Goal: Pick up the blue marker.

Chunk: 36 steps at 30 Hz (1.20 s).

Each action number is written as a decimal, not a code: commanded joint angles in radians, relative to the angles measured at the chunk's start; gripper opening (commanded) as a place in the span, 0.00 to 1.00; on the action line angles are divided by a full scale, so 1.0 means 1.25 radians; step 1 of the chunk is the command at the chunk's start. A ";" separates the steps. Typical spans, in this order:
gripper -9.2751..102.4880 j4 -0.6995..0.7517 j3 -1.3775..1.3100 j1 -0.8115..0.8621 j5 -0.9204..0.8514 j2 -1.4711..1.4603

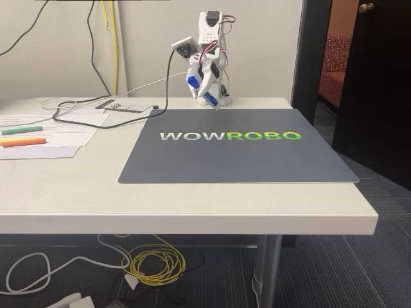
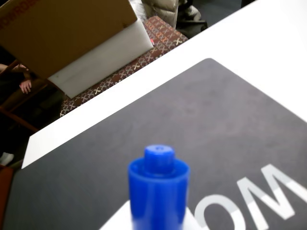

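The blue marker (image 1: 191,81) is held up above the back edge of the table, where the white arm sits folded at its base. My gripper (image 1: 198,88) is shut on it, though the fingers are small and hard to make out in the fixed view. In the wrist view the marker's blue cap (image 2: 158,184) points out over the grey mat (image 2: 158,110), and white gripper fingers (image 2: 117,221) show at its foot along the bottom edge. The rest of the barrel is hidden.
The grey WOWROBO mat (image 1: 237,157) covers the table's middle. At the left, a green highlighter (image 1: 21,129) and an orange highlighter (image 1: 22,142) lie on papers (image 1: 61,122), with cables (image 1: 96,102) running behind. A cardboard box (image 2: 62,33) and a person's hand (image 2: 25,86) lie beyond the table.
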 commanded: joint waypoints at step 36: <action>0.08 0.795 -0.250 -0.022 0.785 0.503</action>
